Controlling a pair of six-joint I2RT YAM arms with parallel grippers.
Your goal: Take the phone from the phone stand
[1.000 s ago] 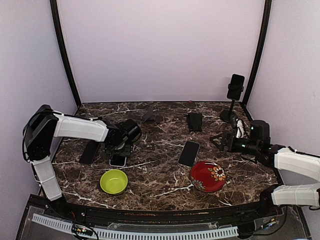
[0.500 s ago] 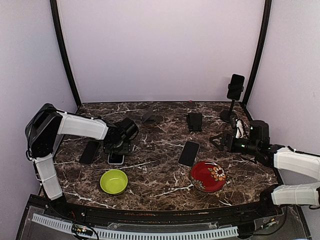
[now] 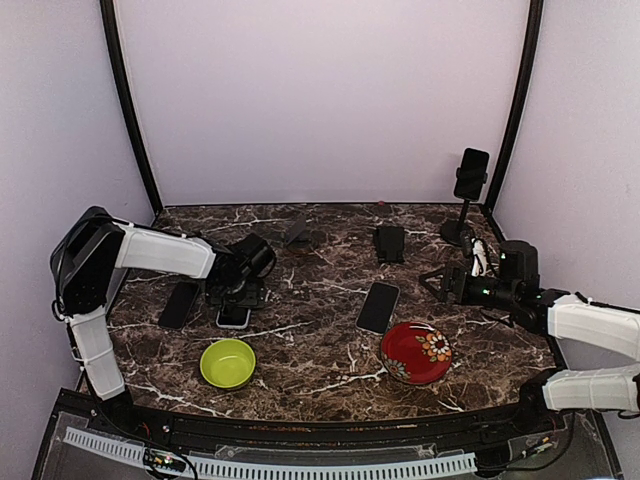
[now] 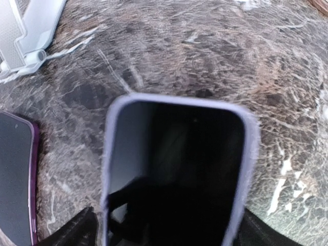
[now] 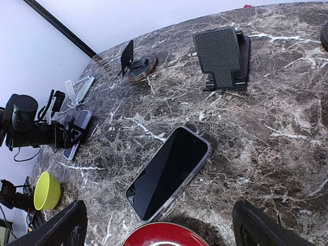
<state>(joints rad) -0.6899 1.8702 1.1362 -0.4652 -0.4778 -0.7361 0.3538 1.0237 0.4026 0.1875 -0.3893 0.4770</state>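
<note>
Phone (image 4: 174, 154) lies flat, long axis running near-to-far.

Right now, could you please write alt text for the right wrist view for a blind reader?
A dark phone lies flat, screen up, on a brown marble table, with an empty black stand behind it. Far left, the left gripper is over a second phone, near a green bowl.

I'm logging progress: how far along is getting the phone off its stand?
Looks done: the lavender-cased phone lies flat on the table, off any stand. The left gripper straddles it, jaws either side; whether it grips is unclear. Left: release if gripping, and back away. The right gripper hangs open, idle. At back right, another phone sits on the tall stand.
</note>
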